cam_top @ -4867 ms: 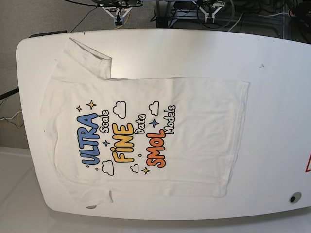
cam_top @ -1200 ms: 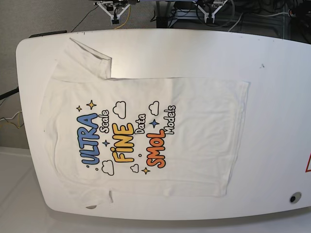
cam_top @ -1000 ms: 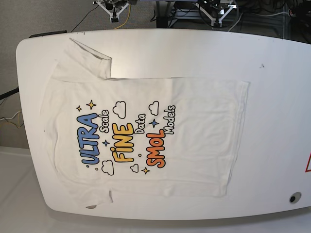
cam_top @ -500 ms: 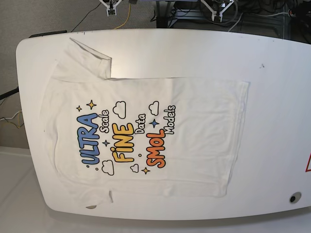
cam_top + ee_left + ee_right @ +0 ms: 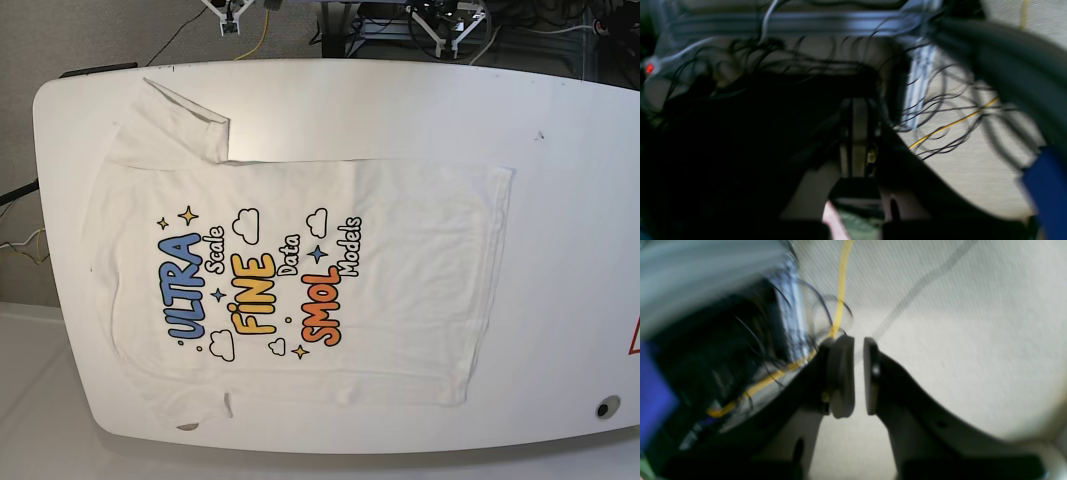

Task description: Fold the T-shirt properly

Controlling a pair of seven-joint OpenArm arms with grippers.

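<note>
T-shirt (image 5: pixel 300 280) spread flat, print up, on white table (image 5: pixel 560 250), one sleeve folded over near far edge. Left gripper (image 5: pixel 858 133) pressed together over floor cables. Right gripper (image 5: pixel 858 373) slightly parted, pinching nothing, above carpet.

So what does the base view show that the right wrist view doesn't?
Only the base view shows the T-shirt, spread flat and print up on the white table, one sleeve lying toward the far edge.

Only the right wrist view shows the right gripper close up: its pads stand slightly apart with nothing between them, over bare floor. No shirt or table appears in it.

Both show the yellow cable on the floor beyond the table.
</note>
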